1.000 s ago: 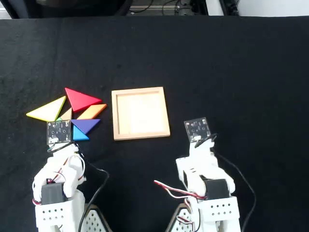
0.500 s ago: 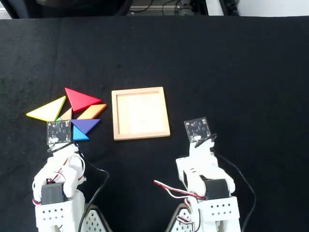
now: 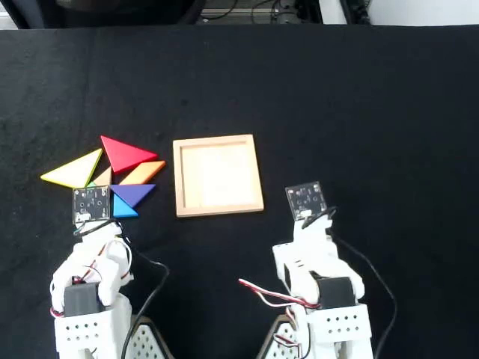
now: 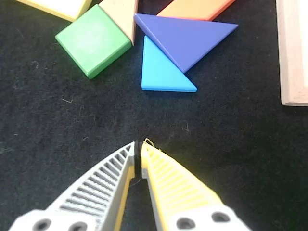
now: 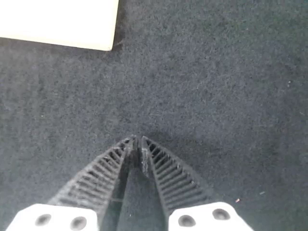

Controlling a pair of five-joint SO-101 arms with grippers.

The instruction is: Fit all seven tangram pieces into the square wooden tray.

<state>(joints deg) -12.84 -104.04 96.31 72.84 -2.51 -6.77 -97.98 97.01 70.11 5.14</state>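
Black cloth table [image 3: 337, 90], left jaws together near light-blue triangle [image 4: 161, 72], right jaws together near wooden tray [image 5: 57, 21]

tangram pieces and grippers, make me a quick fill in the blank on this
1. In the high view the tangram pieces lie to the ____ of the wooden tray.
2. The square piece is ____.
3. The left gripper is ____, holding nothing.
Missing words: left; green; shut.
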